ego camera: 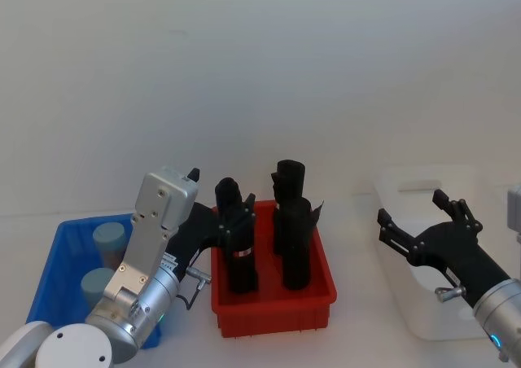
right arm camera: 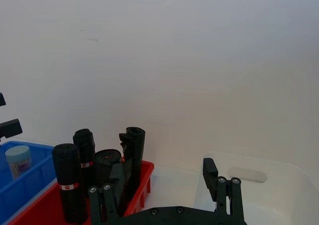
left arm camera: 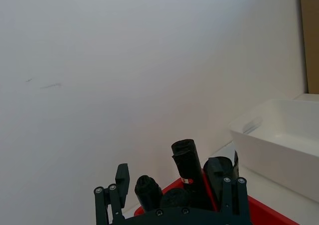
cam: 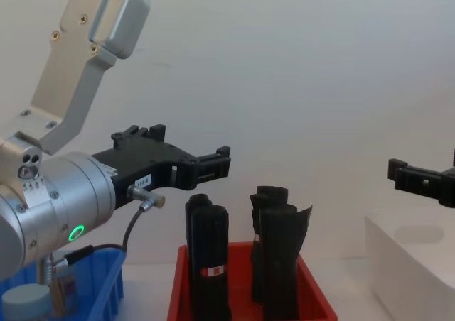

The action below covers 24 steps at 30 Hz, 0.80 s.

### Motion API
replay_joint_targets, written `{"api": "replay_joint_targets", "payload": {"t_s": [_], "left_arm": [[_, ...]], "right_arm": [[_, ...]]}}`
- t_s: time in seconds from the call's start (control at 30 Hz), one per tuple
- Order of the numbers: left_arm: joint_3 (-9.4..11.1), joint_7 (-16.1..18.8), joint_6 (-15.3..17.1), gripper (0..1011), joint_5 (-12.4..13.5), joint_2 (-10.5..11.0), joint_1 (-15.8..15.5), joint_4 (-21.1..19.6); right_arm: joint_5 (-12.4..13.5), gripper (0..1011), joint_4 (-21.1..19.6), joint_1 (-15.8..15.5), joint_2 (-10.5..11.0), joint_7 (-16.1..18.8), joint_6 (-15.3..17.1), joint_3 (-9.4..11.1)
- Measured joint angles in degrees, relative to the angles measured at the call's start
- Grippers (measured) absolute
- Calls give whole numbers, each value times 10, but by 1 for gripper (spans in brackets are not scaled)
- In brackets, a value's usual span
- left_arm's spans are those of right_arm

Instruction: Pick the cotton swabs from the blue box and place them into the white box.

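Cotton swabs (ego camera: 111,238), two lidded tubs, stand upright in the blue box (ego camera: 53,278) at left. Left gripper (left arm camera: 177,182), fingers spread wide and empty, hangs raised between that box and the red bin (ego camera: 277,315) of black rolls (ego camera: 295,254). Right gripper (ego camera: 411,208), likewise wide and empty, hovers over the white box (ego camera: 407,303).

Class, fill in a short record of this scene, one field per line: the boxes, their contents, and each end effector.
blue box: left, two swab tubs
red bin: centre, upright black rolls
white box: right, no tubs visible inside
left end effector: open, empty, raised by red bin
right end effector: open, empty, over white box
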Motion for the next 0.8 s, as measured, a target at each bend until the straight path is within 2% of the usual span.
{"api": "replay_joint_targets", "payload": {"t_s": [0.8], "left_arm": [[0,0,0,1004,0,0,0,0]], "right_arm": [[0,1002,0,0,0,0,0,0]]}}
